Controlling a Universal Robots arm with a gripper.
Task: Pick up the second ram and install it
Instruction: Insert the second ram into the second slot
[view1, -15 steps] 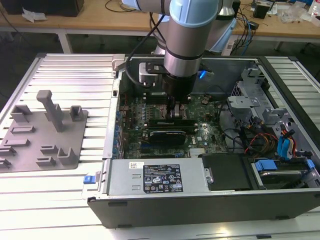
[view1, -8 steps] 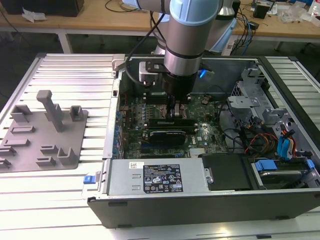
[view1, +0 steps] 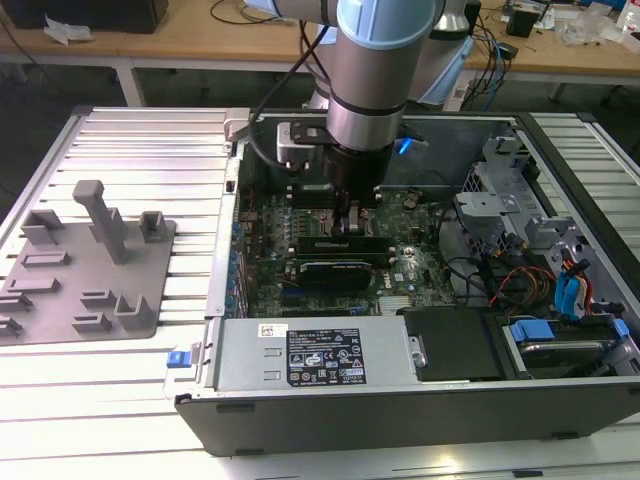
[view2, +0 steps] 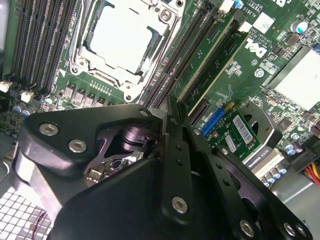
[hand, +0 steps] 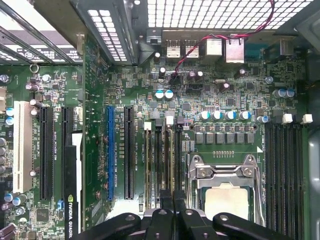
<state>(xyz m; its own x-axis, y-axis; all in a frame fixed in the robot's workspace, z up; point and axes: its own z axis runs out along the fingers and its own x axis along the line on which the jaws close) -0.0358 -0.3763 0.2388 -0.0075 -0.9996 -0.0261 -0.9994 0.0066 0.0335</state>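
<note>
Standing over the open computer case (view1: 400, 425), the arm has its gripper (view1: 352, 215) down among the boards, right by the CPU socket (view2: 122, 35) with its bright metal frame and pale square centre. In both wrist views the black, bolted fingers (view2: 175, 150) are brought together at the tips, poised over the row of long black memory slots (hand: 172, 150). The second ram (view2: 215, 55) looks to be the thin green stick standing on edge in a slot just beside those tips. I cannot tell whether the fingers touch it. Writing is mostly too fine to make out: there is a white barcode sticker and a dark printed label (view1: 325, 355) on the grey metal power supply. A small white sticker (view2: 241, 131) sits on a green board near the black expansion card (view1: 340, 268). On the exterior view's left, a matte grey moulded fixture plate (view1: 85, 265) lies on the ribbed aluminium table (view1: 130, 140).
</note>
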